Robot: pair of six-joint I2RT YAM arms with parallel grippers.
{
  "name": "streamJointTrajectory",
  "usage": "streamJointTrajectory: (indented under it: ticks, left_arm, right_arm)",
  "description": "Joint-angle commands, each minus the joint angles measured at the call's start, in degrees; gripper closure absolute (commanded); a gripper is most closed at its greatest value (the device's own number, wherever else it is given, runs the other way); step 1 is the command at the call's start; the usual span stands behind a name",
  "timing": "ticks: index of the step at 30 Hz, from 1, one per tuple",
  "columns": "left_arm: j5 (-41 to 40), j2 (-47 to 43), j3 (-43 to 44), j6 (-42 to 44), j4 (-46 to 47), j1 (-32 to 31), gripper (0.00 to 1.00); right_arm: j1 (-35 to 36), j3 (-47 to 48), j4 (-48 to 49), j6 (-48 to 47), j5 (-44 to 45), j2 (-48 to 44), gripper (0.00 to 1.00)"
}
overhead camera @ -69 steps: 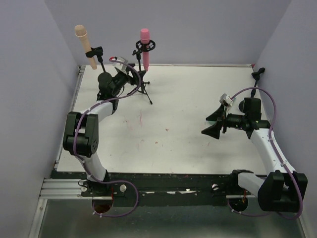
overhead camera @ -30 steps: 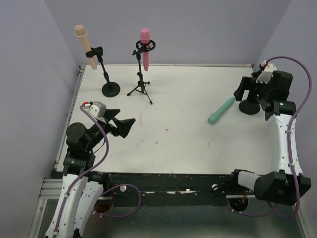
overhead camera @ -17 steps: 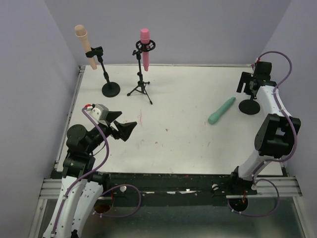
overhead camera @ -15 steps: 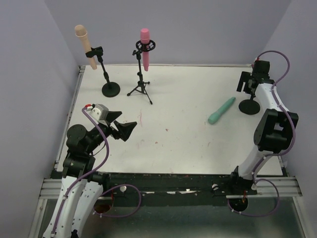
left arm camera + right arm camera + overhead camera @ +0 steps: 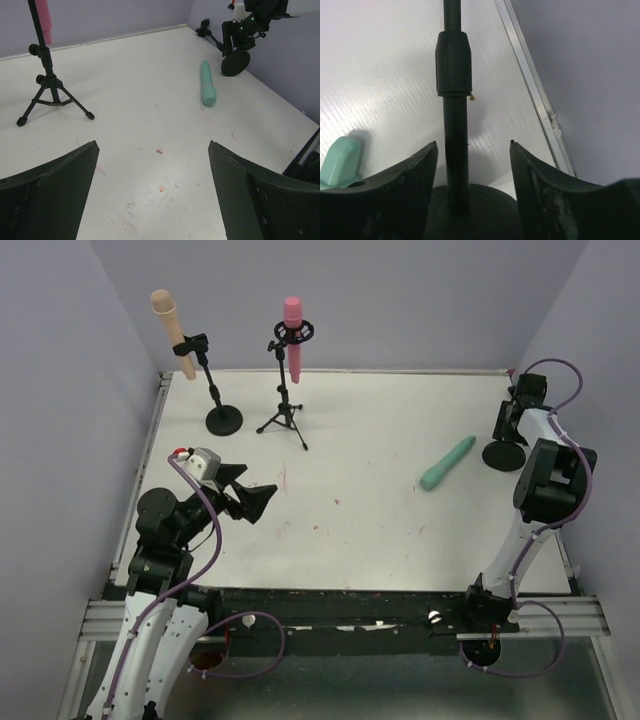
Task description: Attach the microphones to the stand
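The peach-beige microphone (image 5: 169,330) is clipped in the round-base stand (image 5: 223,421) at the back left. The pink microphone (image 5: 292,335) sits in the tripod stand (image 5: 283,418). The teal-green microphone (image 5: 446,462) lies flat on the table, also in the left wrist view (image 5: 207,85). A third, empty round-base stand (image 5: 503,454) stands just right of it. My right gripper (image 5: 504,426) is open with that stand's pole (image 5: 454,115) between its fingers, close to the left finger, low over the base (image 5: 470,210). My left gripper (image 5: 253,492) is open and empty over the near left table.
The table's metal right edge rail (image 5: 535,85) and the purple side wall run close beside the empty stand. The teal microphone's end (image 5: 340,156) lies just left of my right gripper. Small red stains mark the white table (image 5: 160,150).
My right arm has folded back and its gripper has come down around the empty stand's pole. The left arm has drawn back from the tripod stand. The teal microphone has stayed put.
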Motion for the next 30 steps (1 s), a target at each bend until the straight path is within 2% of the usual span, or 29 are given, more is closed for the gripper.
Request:
streamJointTrajectory:
  ticks: [1,5,6,8,10,13,23,27,30]
  left_arm:
    - [-0.6,0.5,-0.1,0.3,-0.1,0.0,0.02]
    - [-0.6,0.5,-0.1,0.2,-0.1,0.1,0.02]
    - [-0.7,0.5,-0.1,0.2,-0.1,0.2,0.02]
    - [-0.7,0.5,0.1,0.3,-0.1,0.2,0.02]
    - [-0.5,0.5,0.0,0.2,-0.1,0.2,0.02]
    - [0.1,0.6,0.1,0.2,-0.1,0.2,0.02]
    - [2.1,1.4,-0.1,-0.5,1.0,0.4,0.02]
    - [4.2,1.9,-0.2,-1.3,2.1,0.5,0.02]
    - [6.3,3.0,-0.2,-4.1,4.3,0.5,0.01]
  right_arm:
    - [-0.1,-2.8,0.3,-0.5,-4.6,0.8,0.37]
    - [-0.1,-4.0,1.2,-0.8,-7.3,-0.9,0.62]
    - [-0.1,-4.5,1.6,-0.7,-7.6,-1.5,0.64]
    - [-0.1,-4.8,2.3,-0.6,-9.0,-2.7,0.78]
    - [-0.1,-5.4,3.2,-0.6,-9.9,-4.1,0.85]
    - [-0.1,-6.6,4.6,-0.8,-11.7,-6.9,0.9]
    - [-0.1,-13.5,9.7,-1.2,-23.9,-20.7,0.95]
    - [-0.1,-17.0,10.3,-3.4,-36.0,-27.5,0.99]
    - [-0.1,-20.3,9.7,-6.9,-49.5,-32.9,0.99]
